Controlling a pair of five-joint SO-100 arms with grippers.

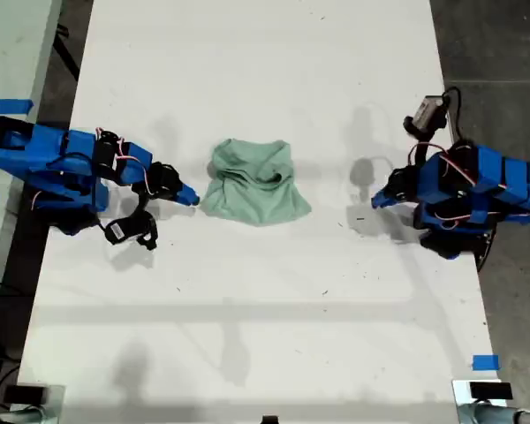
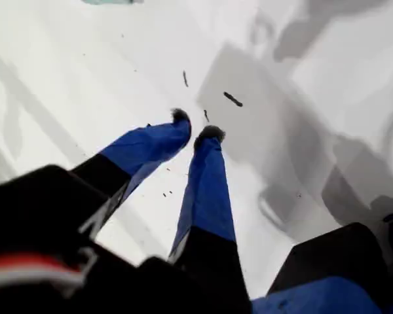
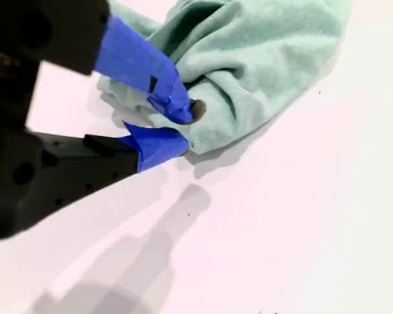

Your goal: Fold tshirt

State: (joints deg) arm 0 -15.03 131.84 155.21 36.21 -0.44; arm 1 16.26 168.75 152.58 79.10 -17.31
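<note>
The tshirt (image 1: 252, 181) lies crumpled in a pale mint-green heap at the middle of the white table (image 1: 265, 300). My second gripper (image 1: 191, 198) comes in from the exterior view's left and meets the heap's near edge. In the second wrist view its blue fingers (image 3: 158, 85) pinch a fold of the tshirt (image 3: 262, 59), so my second gripper (image 3: 187, 127) is shut on the cloth. My first gripper (image 1: 376, 200) hangs over bare table at the exterior view's right, well apart from the tshirt. In the first wrist view my first gripper (image 2: 195, 125) is shut with nothing in it, and only a sliver of the tshirt (image 2: 111, 1) shows.
Blue tape marks sit at the exterior view's left edge (image 1: 4, 107) and near the lower right corner (image 1: 485, 362). A grey floor (image 1: 495, 44) borders the table on the exterior view's right. Small dark specks (image 2: 232, 99) lie on the table by my first gripper.
</note>
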